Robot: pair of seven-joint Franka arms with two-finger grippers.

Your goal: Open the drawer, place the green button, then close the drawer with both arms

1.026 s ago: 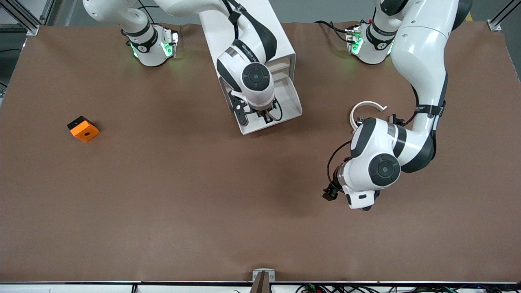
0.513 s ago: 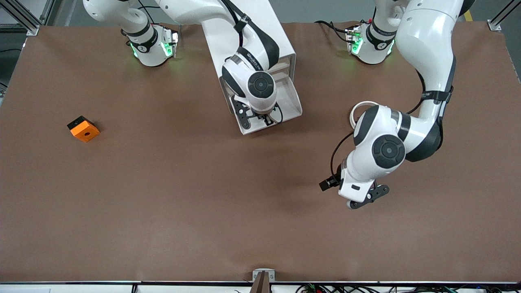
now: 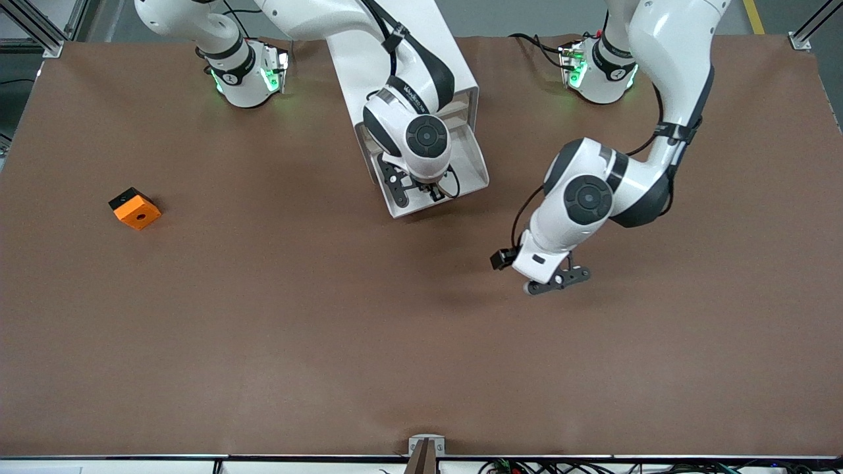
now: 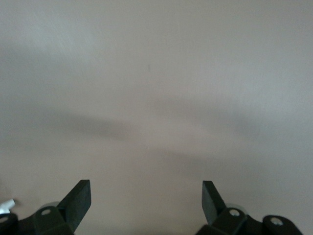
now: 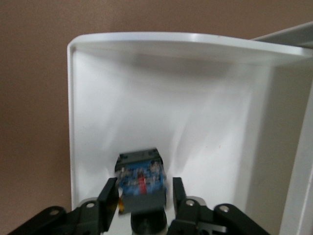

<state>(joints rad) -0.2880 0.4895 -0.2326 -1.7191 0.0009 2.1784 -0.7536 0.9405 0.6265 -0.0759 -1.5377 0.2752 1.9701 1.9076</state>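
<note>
The bottom drawer [image 3: 475, 176] stands pulled out of the white cabinet [image 3: 454, 59]. My right gripper [image 3: 421, 191] hangs low inside the drawer. In the right wrist view the button [image 5: 142, 178] sits between the fingers [image 5: 108, 198] over the white drawer floor [image 5: 195, 122], dark blue-grey base up. A thin gap shows beside one finger, so my right gripper [image 5: 143, 196] is open. The front view hides the button under the right wrist. My left gripper [image 3: 556, 280] is open and empty over bare table; the left wrist view shows my left gripper [image 4: 146, 196] with wide-apart fingers above brown cloth.
An orange block with a round hole [image 3: 135, 209] lies toward the right arm's end of the table. The brown cloth [image 3: 329, 329] covers the whole table. The left arm's elbow [image 3: 586, 197] hangs beside the drawer.
My left arm has swung toward the drawer and turned its gripper. It now covers the white curved piece seen earlier. My right gripper has shifted slightly within the drawer.
</note>
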